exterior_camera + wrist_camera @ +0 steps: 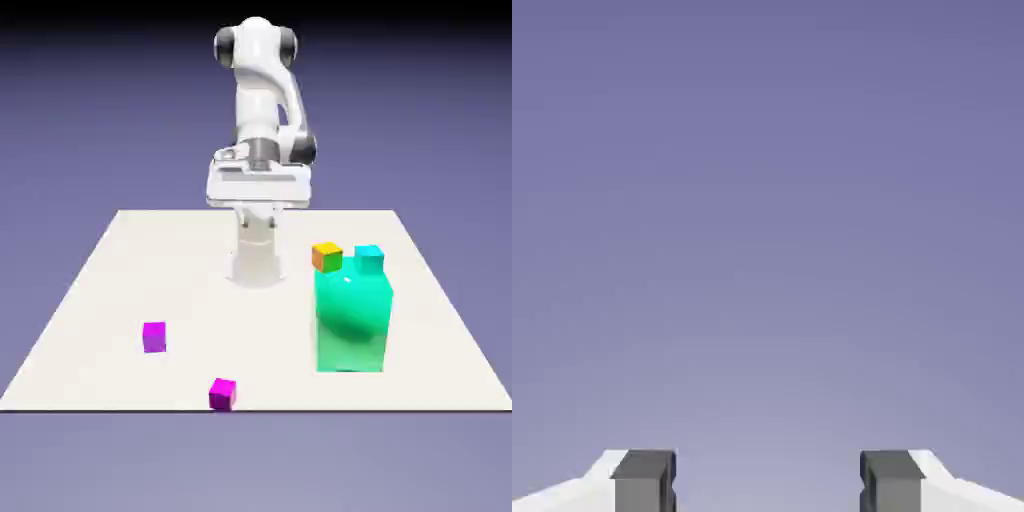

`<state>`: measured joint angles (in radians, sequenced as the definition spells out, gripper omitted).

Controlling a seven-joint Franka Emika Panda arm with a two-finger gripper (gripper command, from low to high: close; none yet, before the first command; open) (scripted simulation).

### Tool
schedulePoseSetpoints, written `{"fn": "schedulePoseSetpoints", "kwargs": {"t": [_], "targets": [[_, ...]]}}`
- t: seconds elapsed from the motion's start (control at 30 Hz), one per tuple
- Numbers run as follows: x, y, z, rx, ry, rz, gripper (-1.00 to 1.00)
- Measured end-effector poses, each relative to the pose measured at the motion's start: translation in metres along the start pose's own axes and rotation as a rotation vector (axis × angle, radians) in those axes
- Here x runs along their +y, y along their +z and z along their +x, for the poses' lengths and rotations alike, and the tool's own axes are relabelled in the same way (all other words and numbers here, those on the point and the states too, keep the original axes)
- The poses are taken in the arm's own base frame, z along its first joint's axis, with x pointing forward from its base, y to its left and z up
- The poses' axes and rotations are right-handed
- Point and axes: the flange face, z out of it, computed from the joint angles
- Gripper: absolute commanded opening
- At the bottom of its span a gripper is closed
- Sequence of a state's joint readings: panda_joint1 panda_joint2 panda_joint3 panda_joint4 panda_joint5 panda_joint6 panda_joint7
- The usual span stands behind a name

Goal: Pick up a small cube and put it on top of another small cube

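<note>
My gripper [768, 485] spread, nothing btwn fingers; pink cube [222, 393] & purple cube [154, 336] well below, apart.

Nothing is standing between the parted fingers [644, 480] of the gripper [767, 485]. A big green block [352, 322] is rising on the desk [120, 280], well apart from both magenta cubes [222, 393], which are lying in open space.

1. My glossy white, rounded-link robot arm [262, 95] shows dark grey joint caps at its top.
2. I see a dark grey band beneath them, above a wide, flat white hand block.
3. The end effector [768, 482] has two square dark grey fingertips [644, 480] on white, wedge-shaped fingers.
</note>
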<state>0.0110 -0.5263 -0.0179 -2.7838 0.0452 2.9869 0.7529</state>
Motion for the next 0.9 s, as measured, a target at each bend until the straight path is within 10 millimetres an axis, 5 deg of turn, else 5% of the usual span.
{"fn": "schedulePoseSetpoints", "kwargs": {"t": [0.3,0.9], "targets": [[0.071,0.102,0.027,-0.364,0.552,-0.312,0.00],[0.198,0.253,0.018,-0.988,1.561,-0.635,0.00]]}}
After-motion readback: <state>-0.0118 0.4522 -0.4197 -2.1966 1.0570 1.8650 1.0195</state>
